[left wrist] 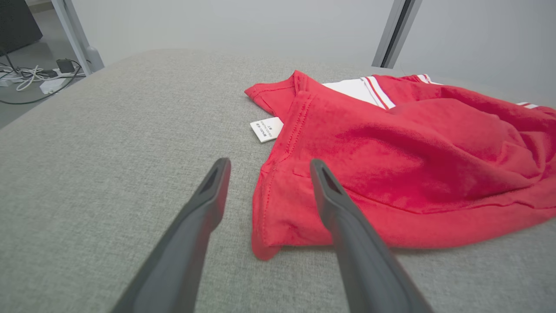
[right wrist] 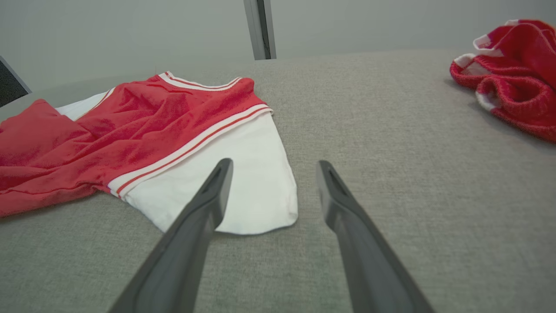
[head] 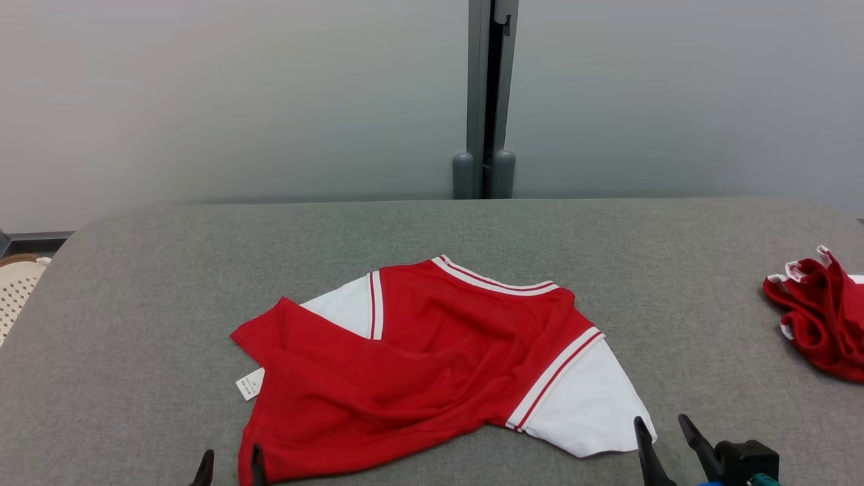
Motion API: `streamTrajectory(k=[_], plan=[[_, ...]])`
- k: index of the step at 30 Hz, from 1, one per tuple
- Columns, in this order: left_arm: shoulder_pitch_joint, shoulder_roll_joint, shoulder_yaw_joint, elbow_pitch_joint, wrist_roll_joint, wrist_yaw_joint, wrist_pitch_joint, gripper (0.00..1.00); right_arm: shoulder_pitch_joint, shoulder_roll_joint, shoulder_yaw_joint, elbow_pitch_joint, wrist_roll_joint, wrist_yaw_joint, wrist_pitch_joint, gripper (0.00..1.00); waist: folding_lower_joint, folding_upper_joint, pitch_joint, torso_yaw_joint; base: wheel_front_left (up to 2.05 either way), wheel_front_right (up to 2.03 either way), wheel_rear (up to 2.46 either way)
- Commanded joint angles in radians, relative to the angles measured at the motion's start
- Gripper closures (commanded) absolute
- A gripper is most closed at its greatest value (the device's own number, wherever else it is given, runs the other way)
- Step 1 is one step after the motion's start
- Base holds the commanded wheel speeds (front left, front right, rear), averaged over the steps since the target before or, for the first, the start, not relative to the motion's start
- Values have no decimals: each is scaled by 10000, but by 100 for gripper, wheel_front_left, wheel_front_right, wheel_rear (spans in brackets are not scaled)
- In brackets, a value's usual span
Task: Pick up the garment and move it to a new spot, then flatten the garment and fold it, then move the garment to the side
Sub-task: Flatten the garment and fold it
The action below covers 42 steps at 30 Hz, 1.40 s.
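The garment (head: 418,364) is a red shirt with white sleeves and striped trim, lying rumpled and partly folded over itself in the middle of the grey table (head: 135,304). A white label (head: 250,385) sticks out at its left edge. My left gripper (head: 229,466) stands open at the shirt's near left corner, its fingers astride the red hem (left wrist: 265,208) and holding nothing. At the tip of the white right sleeve (right wrist: 243,191), my right gripper (head: 660,428) is open too, with nothing between its fingers.
A second red and white cloth (head: 820,314) lies bunched at the table's right edge. A grey post (head: 484,101) stands behind the table against a pale wall. A woven basket (head: 17,283) sits off the left edge; cables (left wrist: 34,76) lie on the floor.
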Motion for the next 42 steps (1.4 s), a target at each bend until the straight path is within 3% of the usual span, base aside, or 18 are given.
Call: streamTrajectory(k=[1,15,16,18,30,42], plan=[[-139,-25,28,16,81,-61,-44,0,-213,-17,31,185,-161,1,-5,0,0,0,61,70,0,0,0],[-337,-45,-391,159,80,-287,-44,0,-1410,-20,-441,2881,-662,1,-2,0,0,0,513,480,0,0,0],[-342,-47,-404,157,77,-291,-44,0,-1473,-17,-428,3140,-660,1,6,13,0,0,533,486,0,0,0],[-363,-48,-424,148,69,-290,-44,0,-1643,-15,-488,3453,-651,1,17,100,0,0,577,487,0,0,0],[-429,-50,-765,212,-454,-519,-44,0,-1023,-28,-2346,2601,-1276,-1,3,100,0,0,661,235,0,0,0],[-773,-44,-1213,907,-897,-985,-44,0,-1050,-28,-2418,2312,-1235,-1,3,100,0,0,894,26,0,0,0]])
